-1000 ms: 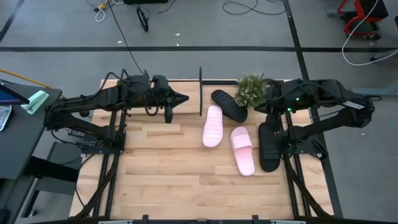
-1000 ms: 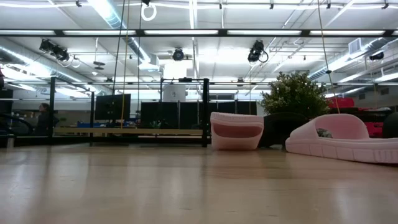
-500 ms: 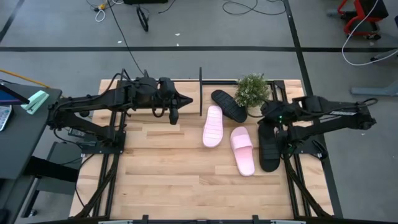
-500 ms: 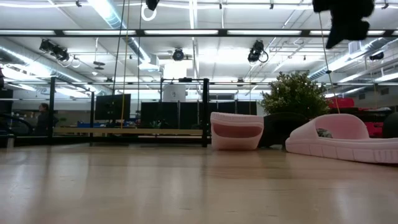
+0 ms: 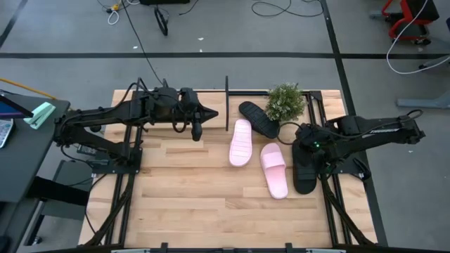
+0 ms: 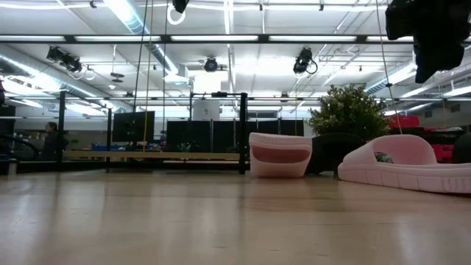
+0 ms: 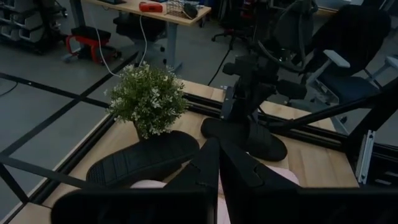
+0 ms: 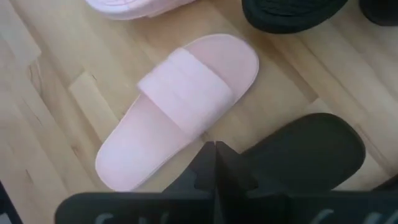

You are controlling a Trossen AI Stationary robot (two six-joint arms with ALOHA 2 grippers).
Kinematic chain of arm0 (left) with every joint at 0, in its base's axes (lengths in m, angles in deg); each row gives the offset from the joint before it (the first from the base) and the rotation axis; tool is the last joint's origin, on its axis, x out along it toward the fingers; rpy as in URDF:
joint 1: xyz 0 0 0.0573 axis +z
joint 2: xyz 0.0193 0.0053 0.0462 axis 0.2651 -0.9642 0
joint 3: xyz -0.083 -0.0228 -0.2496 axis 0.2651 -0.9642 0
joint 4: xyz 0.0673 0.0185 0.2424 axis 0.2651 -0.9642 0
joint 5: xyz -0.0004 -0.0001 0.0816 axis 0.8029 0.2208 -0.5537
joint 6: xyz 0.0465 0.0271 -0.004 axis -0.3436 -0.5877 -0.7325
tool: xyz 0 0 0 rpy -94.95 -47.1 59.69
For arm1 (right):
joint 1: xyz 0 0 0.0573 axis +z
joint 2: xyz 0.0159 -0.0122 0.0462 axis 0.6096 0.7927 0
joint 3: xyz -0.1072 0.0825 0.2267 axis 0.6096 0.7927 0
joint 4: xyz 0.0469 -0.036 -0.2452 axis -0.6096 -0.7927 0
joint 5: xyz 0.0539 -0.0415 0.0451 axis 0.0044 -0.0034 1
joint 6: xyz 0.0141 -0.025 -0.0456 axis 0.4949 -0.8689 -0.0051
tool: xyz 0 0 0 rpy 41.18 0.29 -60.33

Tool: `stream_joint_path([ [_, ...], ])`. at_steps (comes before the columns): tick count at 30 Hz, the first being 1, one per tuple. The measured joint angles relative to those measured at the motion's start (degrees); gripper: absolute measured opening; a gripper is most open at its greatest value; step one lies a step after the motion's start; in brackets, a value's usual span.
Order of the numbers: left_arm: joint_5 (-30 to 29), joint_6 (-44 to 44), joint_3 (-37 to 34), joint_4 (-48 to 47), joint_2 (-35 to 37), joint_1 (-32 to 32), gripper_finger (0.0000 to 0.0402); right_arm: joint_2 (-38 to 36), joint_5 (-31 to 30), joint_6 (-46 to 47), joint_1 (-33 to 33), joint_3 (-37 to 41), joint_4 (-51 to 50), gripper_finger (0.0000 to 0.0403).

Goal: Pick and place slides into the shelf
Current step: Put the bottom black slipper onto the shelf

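On the right half of the wooden table [image 5: 176, 183] four slides are lying. One pink slide [image 5: 241, 142] is lying sole-up, long axis running front to back; the strap-up pink slide [image 5: 275, 169] is angling slightly beside it. A black slide [image 5: 259, 119] is lying diagonally, sole-up, next to the potted plant [image 5: 285, 102]; another black slide [image 5: 304, 165] is running front to back. The right gripper [image 5: 304, 137] is hovering over it, fingers clenched, grasping nothing. The left gripper [image 5: 197, 130] is hanging near the shelf [image 5: 227, 104], fingers pressed together, empty.

Two pink slides [image 5: 241, 142] and two black slides [image 5: 304, 165] lie beside the black-barred shelf [image 5: 227, 104].
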Motion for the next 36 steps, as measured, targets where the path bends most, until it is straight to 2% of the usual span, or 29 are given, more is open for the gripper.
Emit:
stream_joint_path([
  [6, 0.0, 0.0, 0.0, 0.0, 0.0, 0.0, 0.0028, 0.0, 3.2, -2.6, 0.0, 0.0, -2.9, 0.0010],
  [15, 0.0, 0.0, 0.0, 0.0, 0.0, 0.0, 0.0012, 0.1, 5.1, -5.9, -0.1, 0.2, -6.3, 0.0010],
  [21, 0.0, 0.2, 0.0, -1.2, 0.0, 0.0, 0.0017, 0.2, 9.4, -2.6, -0.1, 6.2, -5.4, 0.0010],
  [26, 0.0, 0.3, 0.0, -2.5, 0.0, 0.0, 0.0024, 0.2, 11.9, -5.7, -0.1, 10.3, -4.1, 0.0012],
  [31, 0.0, 0.3, 0.0, -2.6, 0.0, 0.0, 0.0019, 0.2, 14.0, -9.2, -0.1, 11.9, -0.1, 0.0040],
  [36, 0.0, 0.6, 0.0, -2.6, 0.0, 0.0, 0.0012, 0.2, 13.5, -11.6, -0.1, 12.8, 1.1, 0.0097],
])
